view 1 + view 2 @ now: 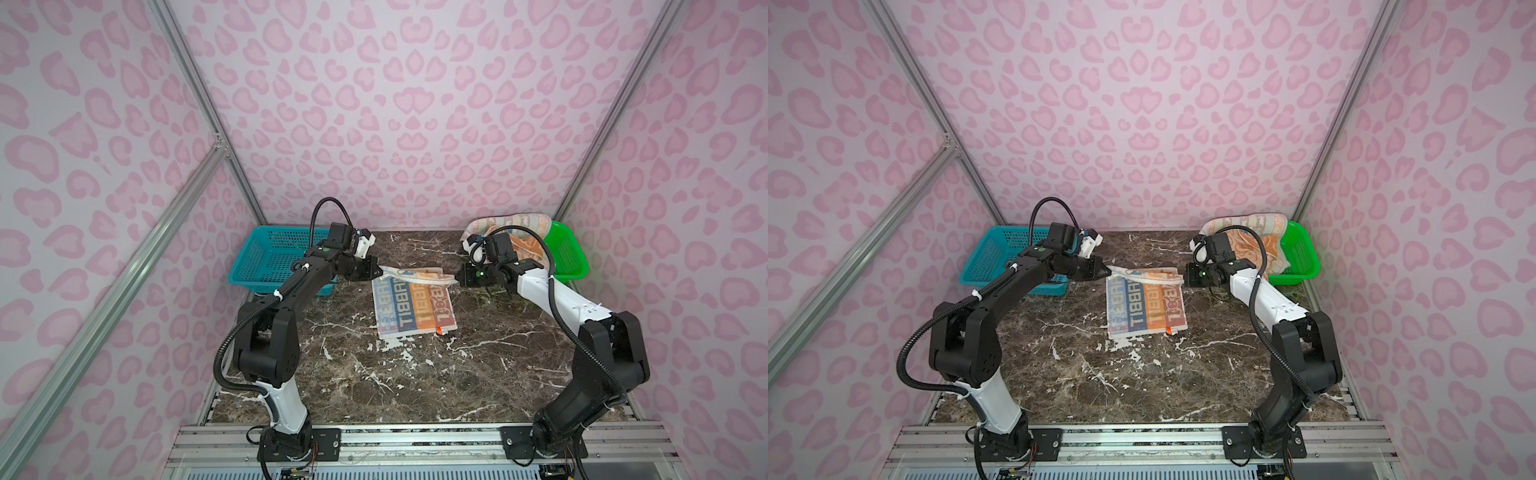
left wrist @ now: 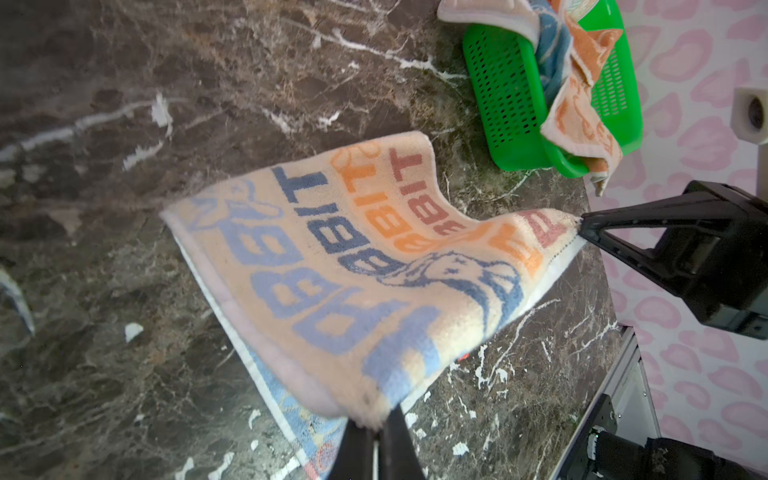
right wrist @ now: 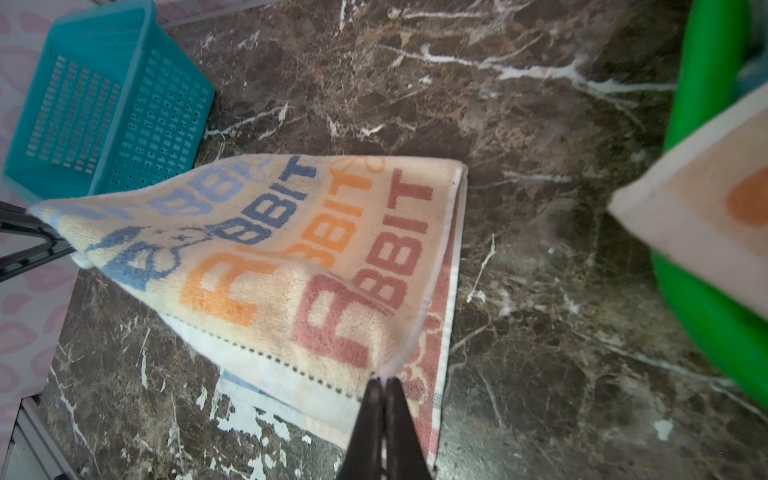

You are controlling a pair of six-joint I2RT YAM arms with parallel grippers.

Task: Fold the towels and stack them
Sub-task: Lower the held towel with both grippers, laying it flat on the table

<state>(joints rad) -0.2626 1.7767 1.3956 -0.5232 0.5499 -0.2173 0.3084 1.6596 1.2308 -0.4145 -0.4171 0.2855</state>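
While left hand (image 1: 379, 270) and right hand (image 1: 456, 279) are clamping the towel (image 1: 415, 309), its raised flap is partly hiding the layer beneath

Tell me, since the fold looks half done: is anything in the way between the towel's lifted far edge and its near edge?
Nothing visible. The left gripper and right gripper pinch the RABBIT towel by its far corners; its flat part lies bare, and the blue basket and green basket sit aside.
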